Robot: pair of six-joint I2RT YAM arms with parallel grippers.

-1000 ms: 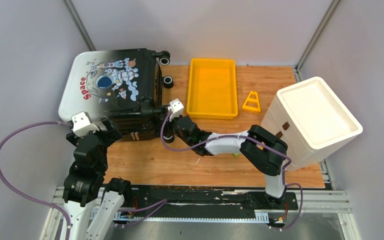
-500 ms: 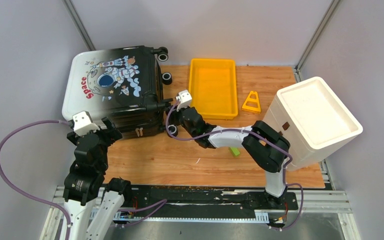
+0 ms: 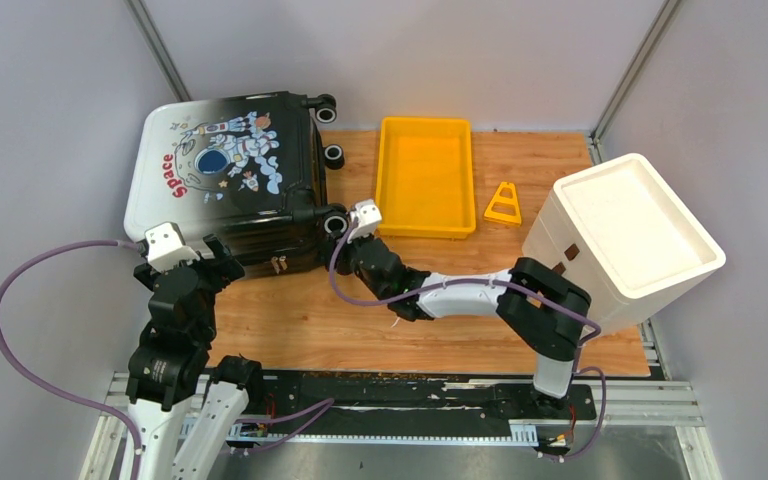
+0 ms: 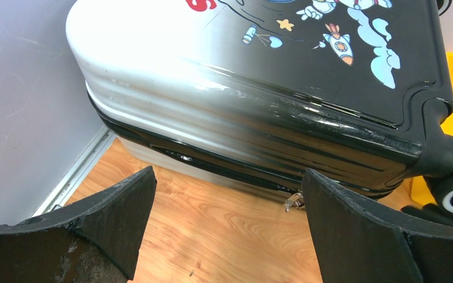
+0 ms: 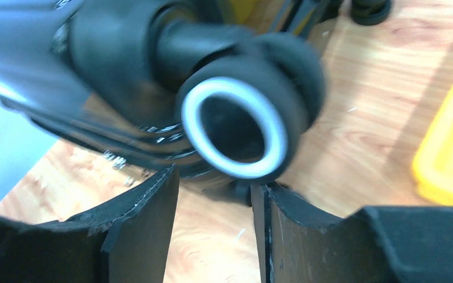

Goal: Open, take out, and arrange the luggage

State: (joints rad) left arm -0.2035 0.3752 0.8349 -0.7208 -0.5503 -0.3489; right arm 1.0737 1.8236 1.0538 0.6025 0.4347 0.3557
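Note:
The luggage [image 3: 225,180] lies flat at the far left of the table, astronaut side up, its shell closed. The near right wheel [image 3: 335,223] fills the right wrist view as a black wheel [image 5: 234,127] with a white ring. My right gripper [image 3: 348,232] sits just short of that wheel, jaws half open, only wood between them [image 5: 215,183]. My left gripper [image 3: 205,258] faces the luggage's near side [image 4: 259,127] with a strip of wood between. Its jaws are wide open and empty [image 4: 227,224]. A zipper pull [image 4: 294,200] hangs beside the right finger.
A yellow tray [image 3: 390,180] stands at the back middle, with an orange triangular piece [image 3: 503,203] to its right. A white plastic drawer unit [image 3: 630,235] fills the right side. Grey walls close in on the left, behind and on the right.
The luggage has shifted a little away. My right gripper pushed forward beside its wheel, then drew back slightly. The left arm has stayed put.

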